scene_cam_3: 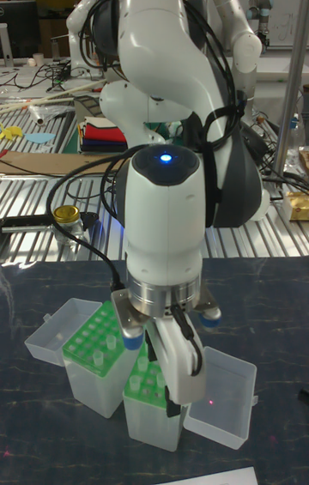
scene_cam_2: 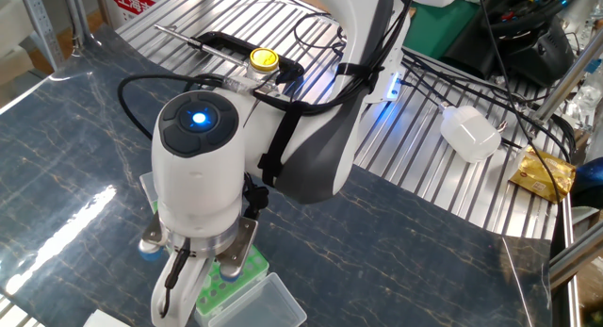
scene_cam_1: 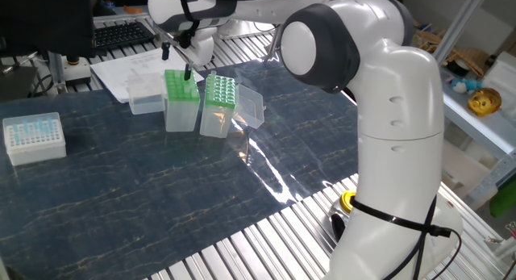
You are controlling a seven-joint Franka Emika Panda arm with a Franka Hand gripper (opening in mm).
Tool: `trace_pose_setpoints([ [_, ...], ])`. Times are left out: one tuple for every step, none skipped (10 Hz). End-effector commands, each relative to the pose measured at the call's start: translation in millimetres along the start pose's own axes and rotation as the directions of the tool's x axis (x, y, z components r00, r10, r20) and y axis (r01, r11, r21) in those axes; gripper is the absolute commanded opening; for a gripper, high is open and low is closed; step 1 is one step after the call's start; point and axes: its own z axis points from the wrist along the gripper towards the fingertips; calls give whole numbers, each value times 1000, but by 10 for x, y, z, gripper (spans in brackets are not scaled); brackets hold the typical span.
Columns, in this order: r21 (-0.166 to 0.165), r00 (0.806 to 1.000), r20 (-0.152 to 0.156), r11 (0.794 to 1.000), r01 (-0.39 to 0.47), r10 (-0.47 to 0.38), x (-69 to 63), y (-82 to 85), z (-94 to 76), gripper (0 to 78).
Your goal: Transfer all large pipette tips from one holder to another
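We saw even, bright overhead light in all three views, with a long streak of white glare running across the dark glossy tabletop (scene_cam_1: 266,171) and shine on the metal slats. Shadows were soft, and focus was sharp apart from the slightly hazy background.

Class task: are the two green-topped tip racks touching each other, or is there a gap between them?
Apart. One fixed view shows a thin strip of dark table between the left rack and the right rack.

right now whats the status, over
Gripper above one green rack, jaws open. A few pipette tips stand in the other rack. Nothing in the way.
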Motion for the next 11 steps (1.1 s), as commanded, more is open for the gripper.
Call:
trace_pose_setpoints([
  [-5, 1000, 5, 1000, 2, -2, -2, 6, 31, 775],
  [-3, 1000, 8, 1000, 9, -8, -1, 5, 41, 775],
  [1, 1000, 11, 1000, 12, -12, -1, 5, 41, 775],
  [2, 1000, 11, 1000, 14, -14, -1, 2, 42, 775],
  [3, 1000, 13, 1000, 18, -18, 3, -2, 45, 775],
  [4, 1000, 16, 1000, 25, -25, 0, -5, 48, 775],
  [4, 999, 17, 1000, 27, -27, -5, -7, 50, 775],
  [4, 999, 17, 999, 32, -32, -5, -7, 50, 775],
  [4, 999, 17, 999, 35, -35, -5, -7, 50, 775],
  [4, 999, 17, 999, 36, -36, -5, -7, 50, 775],
  [4, 999, 17, 999, 36, -36, -5, -7, 50, 775],
])
